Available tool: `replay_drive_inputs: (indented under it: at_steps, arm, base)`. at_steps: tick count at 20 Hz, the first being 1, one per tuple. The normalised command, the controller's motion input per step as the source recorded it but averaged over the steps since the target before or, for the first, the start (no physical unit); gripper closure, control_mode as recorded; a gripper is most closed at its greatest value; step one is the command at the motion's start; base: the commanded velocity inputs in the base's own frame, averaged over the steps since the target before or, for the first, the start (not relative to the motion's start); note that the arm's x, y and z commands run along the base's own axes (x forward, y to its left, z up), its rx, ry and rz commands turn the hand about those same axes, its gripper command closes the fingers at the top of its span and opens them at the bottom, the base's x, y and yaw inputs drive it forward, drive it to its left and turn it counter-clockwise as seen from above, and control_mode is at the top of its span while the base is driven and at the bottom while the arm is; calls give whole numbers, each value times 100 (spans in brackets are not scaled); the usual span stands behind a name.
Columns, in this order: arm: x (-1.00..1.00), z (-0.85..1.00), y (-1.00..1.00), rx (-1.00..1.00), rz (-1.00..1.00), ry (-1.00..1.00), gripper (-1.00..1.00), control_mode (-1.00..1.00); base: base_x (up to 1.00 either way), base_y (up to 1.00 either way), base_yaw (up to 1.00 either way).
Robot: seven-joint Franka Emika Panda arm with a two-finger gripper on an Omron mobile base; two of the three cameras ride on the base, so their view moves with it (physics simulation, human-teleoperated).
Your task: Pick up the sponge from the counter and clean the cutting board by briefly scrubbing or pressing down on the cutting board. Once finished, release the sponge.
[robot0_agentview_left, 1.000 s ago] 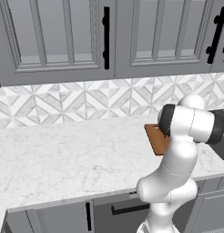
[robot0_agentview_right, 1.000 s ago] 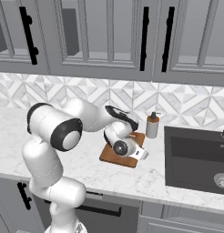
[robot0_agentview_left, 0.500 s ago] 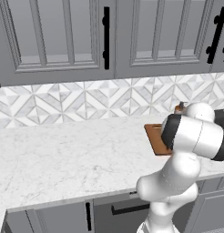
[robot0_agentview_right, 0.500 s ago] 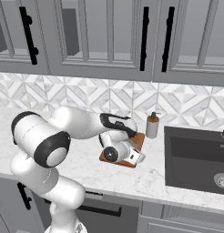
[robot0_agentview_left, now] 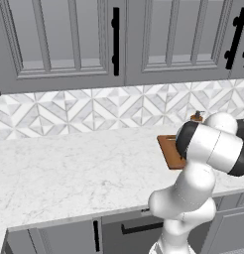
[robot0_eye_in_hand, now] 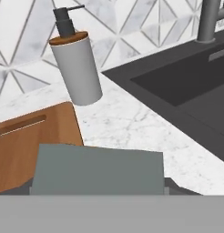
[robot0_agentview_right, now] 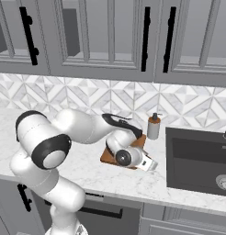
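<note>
Hand view shows the sponge right in front of the camera, with its grey top facing us. The gripper seems to be pinching the sponge, but its tips are hidden behind the block, so this is my guess from how close the sponge sits.

The cutting board lies on the counter. Its slot handle is near the end closest to the soap bottle. Part of the sponge hangs over the board's edge and part hangs over the white counter.

In the right base view the arm bends low over the cutting board, with the hand at the corner nearest the dark sink.

If the arm pushes down here, I think the sponge may land half off the board and rub the counter. A scrub toward the wall could knock the soap bottle over. Letting go here could leave the sponge near the sink.
</note>
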Motion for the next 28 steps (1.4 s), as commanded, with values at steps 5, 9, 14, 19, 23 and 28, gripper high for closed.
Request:
replay_drive_inputs:
  at_steps: [5, 9, 14, 19, 23, 28]
  arm:
    - [-14, 0, 2, 0, 1, 8, 100, -100]
    - [-2, -1, 2, -2, 0, 3, 100, -100]
    - [15, -17, 14, -2, 0, 0, 100, -100]
    - [9, -39, 63, -7, 0, 0, 100, -100]
    - [18, -40, 47, -6, 0, 0, 100, -100]
    - [38, -27, 5, 0, 0, -1, 100, -100]
  base:
    - [0, 0, 0]
    - [0, 0, 0]
    - [0, 0, 0]
    - [0, 0, 0]
    - [0, 0, 0]
    - [0, 0, 0]
